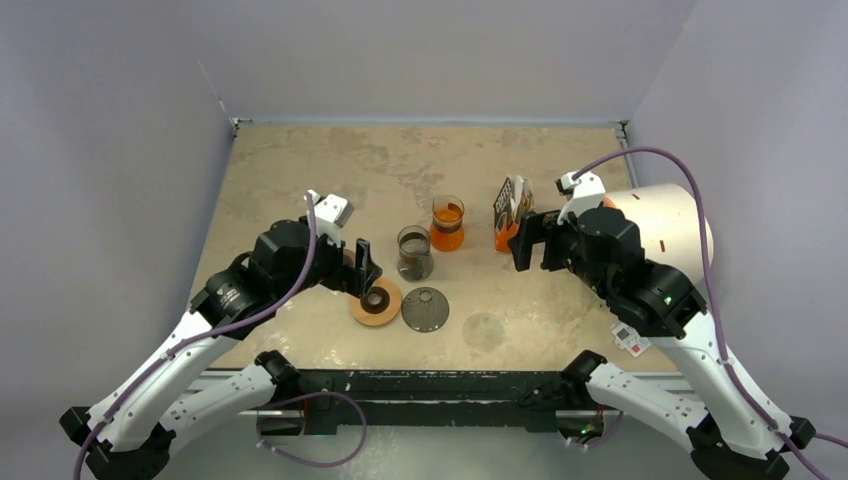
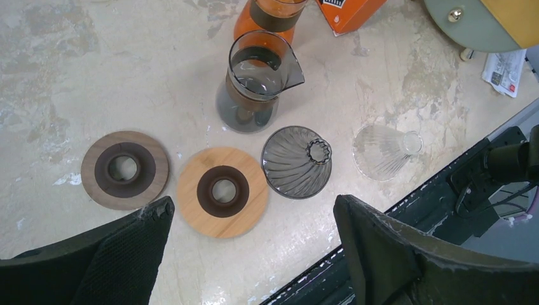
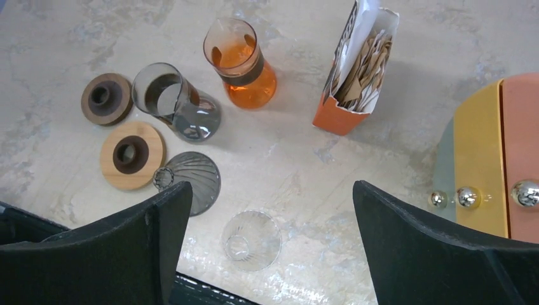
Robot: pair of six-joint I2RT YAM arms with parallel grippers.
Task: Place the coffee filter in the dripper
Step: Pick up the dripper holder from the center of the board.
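Mottled beige surface [image 1: 330,160] carried an orange cardboard box [image 3: 346,108] standing upright. Brown paper filters [image 3: 365,70] were stacked on edge inside, long axis roughly vertical, edges pointing out the open top. Well apart, a smoky ribbed dripper [image 2: 295,162] sat wide mouth down, neck up. The left claw [image 2: 253,210] and right claw [image 3: 272,190] hung spread wide, empty.
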